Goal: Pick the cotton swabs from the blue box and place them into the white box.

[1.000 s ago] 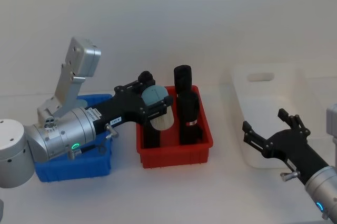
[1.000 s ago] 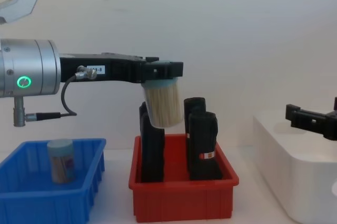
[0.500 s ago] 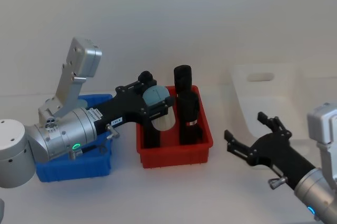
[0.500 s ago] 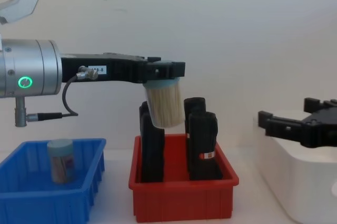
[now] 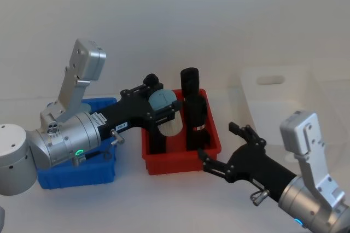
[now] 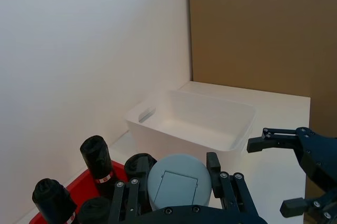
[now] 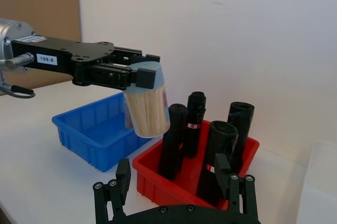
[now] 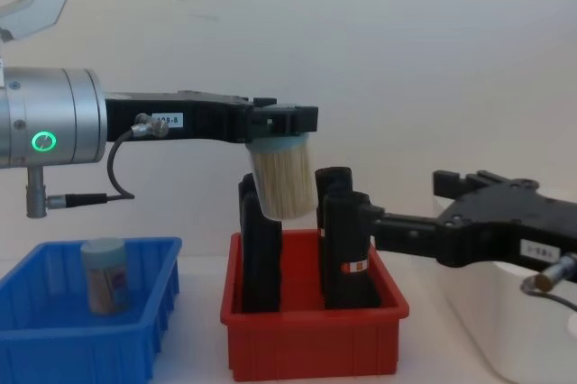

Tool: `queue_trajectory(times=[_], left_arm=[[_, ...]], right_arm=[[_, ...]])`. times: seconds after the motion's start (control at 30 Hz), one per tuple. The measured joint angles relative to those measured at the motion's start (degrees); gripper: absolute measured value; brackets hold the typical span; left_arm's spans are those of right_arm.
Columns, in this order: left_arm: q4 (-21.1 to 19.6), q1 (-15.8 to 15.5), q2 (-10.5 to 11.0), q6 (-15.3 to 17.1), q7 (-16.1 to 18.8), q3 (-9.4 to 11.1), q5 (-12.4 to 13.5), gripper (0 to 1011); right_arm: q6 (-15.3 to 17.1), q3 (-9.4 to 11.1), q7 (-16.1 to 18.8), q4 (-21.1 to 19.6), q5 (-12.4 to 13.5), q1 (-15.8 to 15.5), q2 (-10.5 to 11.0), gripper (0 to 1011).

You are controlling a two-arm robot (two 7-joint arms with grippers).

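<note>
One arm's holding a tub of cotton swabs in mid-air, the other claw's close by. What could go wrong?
1. The left gripper grips the cotton swab tub at its capped top, slightly tilted, above the red bin; a slip would drop it among the black blocks, not the white box.
2. The right gripper, open beside the red bin, could knock those tall blocks if it moves in for the tub.

A white table [image 5: 164,203] is carrying three containers, lined up side by side before a pale wall. The blue box [image 5: 76,177] is sitting at the left end. A red bin [image 5: 180,163] is standing just beside it in the middle, with a narrow gap showing between the two. The white box [image 5: 290,99] is resting farther off at the right end, apart from the red bin.
</note>
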Motion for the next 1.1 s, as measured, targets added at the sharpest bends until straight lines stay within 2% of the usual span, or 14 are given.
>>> queue_trajectory(times=[0.43, 1.1], left_arm=[[0.0, 0.0, 0.0, 0.0, 0.0, 0.0, 0.0, 669], [0.0, 0.0, 0.0, 0.0, 0.0, 0.0, 0.0, 670]], right_arm=[[-0.6, -1.4, 3.5, 4.4, -3.3, 4.4, -3.0, 1002], [-3.6, -1.6, 8.7, 14.0, -5.1, 12.2, -6.4, 1002]])
